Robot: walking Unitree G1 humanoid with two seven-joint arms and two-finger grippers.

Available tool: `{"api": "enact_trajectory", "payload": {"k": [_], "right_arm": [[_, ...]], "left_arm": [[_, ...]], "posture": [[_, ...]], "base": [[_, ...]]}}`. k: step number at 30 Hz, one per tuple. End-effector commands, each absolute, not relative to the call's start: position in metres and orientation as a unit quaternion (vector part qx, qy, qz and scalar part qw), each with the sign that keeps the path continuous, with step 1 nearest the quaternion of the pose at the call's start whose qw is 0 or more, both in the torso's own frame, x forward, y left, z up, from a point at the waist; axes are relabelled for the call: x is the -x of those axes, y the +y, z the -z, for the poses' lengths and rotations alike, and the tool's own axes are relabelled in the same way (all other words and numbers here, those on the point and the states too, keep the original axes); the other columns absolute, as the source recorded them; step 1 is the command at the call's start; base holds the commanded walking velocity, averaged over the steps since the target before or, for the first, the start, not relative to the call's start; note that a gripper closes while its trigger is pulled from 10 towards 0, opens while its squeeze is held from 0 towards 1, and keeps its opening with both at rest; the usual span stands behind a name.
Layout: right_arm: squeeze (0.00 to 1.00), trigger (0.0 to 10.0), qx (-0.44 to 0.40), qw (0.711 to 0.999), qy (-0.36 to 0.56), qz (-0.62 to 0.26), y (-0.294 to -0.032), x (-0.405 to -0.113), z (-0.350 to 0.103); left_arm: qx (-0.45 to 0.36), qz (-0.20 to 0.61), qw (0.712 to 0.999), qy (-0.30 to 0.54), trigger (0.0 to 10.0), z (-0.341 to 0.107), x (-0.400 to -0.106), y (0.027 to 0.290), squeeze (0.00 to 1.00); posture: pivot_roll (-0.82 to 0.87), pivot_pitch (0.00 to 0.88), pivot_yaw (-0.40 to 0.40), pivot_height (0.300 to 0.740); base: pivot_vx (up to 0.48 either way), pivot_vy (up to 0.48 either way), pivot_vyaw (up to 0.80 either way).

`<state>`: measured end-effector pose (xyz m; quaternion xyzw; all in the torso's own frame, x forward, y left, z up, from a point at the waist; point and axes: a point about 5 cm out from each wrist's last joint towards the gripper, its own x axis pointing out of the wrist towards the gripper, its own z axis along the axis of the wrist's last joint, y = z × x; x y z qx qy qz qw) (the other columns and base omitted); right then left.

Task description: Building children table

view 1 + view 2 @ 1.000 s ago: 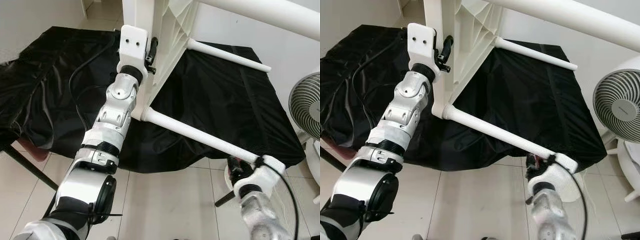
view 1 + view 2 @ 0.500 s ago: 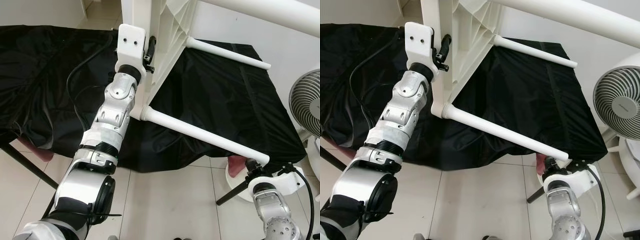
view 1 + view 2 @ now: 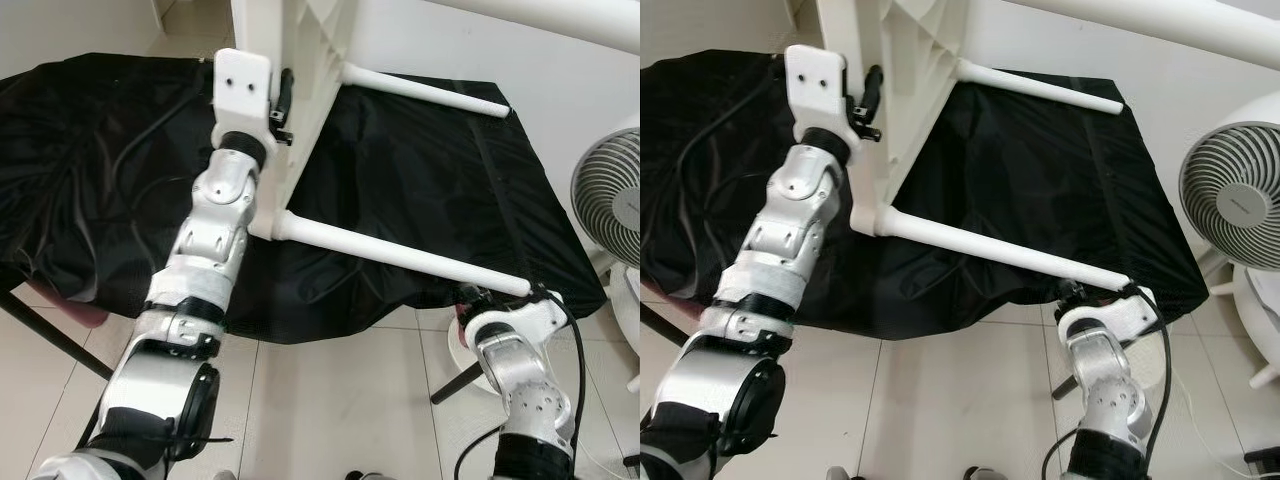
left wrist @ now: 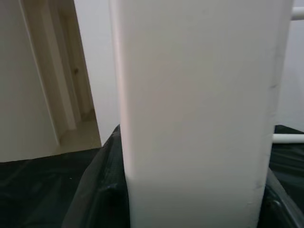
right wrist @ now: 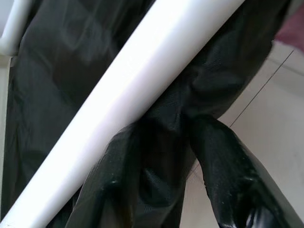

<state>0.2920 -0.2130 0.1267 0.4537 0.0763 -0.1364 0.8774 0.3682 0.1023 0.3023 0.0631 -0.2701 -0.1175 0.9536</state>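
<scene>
The white children's table (image 3: 300, 60) stands tipped on its side on a black cloth (image 3: 420, 180). Two round white legs point right: a lower leg (image 3: 400, 255) and an upper leg (image 3: 425, 90). My left gripper (image 3: 283, 95) is raised and shut on the edge of the table top; in the left wrist view the white slab (image 4: 199, 104) sits between its black fingers (image 4: 97, 190). My right gripper (image 3: 470, 297) is just under the free end of the lower leg. Its fingers (image 5: 133, 156) are open, with the leg (image 5: 142, 80) crossing past their tips.
A white standing fan (image 3: 610, 200) is close on the right, beside my right arm. The black cloth hangs over a table that stands on dark legs above the tiled floor (image 3: 340, 400). A dark strut (image 3: 50, 335) and something pink (image 3: 70, 305) lie at the lower left.
My right gripper let go of the lower leg's end, dropped away, and has come back up close under it. The camera shifted a little; the left gripper kept its hold.
</scene>
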Motion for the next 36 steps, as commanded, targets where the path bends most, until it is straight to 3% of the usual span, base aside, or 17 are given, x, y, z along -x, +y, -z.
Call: {"api": "enact_trajectory", "payload": {"k": [1,4,13,14,16,18,21,29,36], "right_arm": [[0.0,10.0,-0.457,0.884,0.059,0.083,-0.199,-0.304,-0.143],[0.0,10.0,-0.461,0.883,0.059,0.066,-0.192,-0.316,-0.149],[0.0,10.0,-0.459,0.884,0.062,0.062,-0.189,-0.32,-0.151],[0.0,10.0,-0.407,0.91,0.062,0.044,-0.177,-0.328,-0.16],[0.0,10.0,-0.407,0.91,0.062,0.044,-0.177,-0.328,-0.16],[0.0,10.0,-0.331,0.941,0.063,0.019,-0.154,-0.329,-0.169],[0.0,10.0,-0.311,0.946,0.077,0.042,-0.144,-0.315,-0.163],[0.0,10.0,-0.217,0.959,0.089,0.16,-0.175,-0.264,-0.141],[0.0,10.0,-0.158,0.976,0.034,0.149,-0.187,-0.269,-0.159]], "left_arm": [[-0.127,0.157,0.943,-0.264,0.0,-0.296,-0.363,0.099,0.0],[-0.134,0.128,0.949,-0.257,0.0,-0.294,-0.359,0.119,0.0],[-0.136,0.119,0.95,-0.256,0.0,-0.294,-0.358,0.125,0.0],[-0.143,0.101,0.957,-0.23,0.0,-0.288,-0.359,0.137,0.0],[-0.143,0.101,0.957,-0.23,0.0,-0.288,-0.359,0.137,0.0],[-0.144,0.081,0.968,-0.189,0.0,-0.279,-0.365,0.149,0.0],[-0.147,0.087,0.971,-0.165,0.0,-0.274,-0.375,0.142,0.0],[-0.153,0.117,0.971,-0.144,0.0,-0.271,-0.383,0.119,0.0],[-0.148,0.126,0.97,-0.144,0.0,-0.273,-0.386,0.115,0.0]], "posture": [[-0.12,0.111,0.011,0.74],[-0.11,0.111,0.005,0.74],[-0.11,0.111,0.005,0.74],[-0.09,0.107,-0.01,0.74],[-0.09,0.107,-0.01,0.74],[-0.08,0.107,-0.02,0.74],[-0.08,0.107,-0.026,0.74],[-0.12,0.113,-0.012,0.74],[-0.15,0.108,0.013,0.74]], "base": [[0.0,0.0,0.0],[0.0,0.0,0.0],[0.0,0.0,0.0],[0.0,0.0,0.0],[0.0,0.0,0.0],[0.0,0.0,0.0],[0.0,0.0,0.0],[0.0,0.0,0.0],[0.0,0.0,0.0]]}}
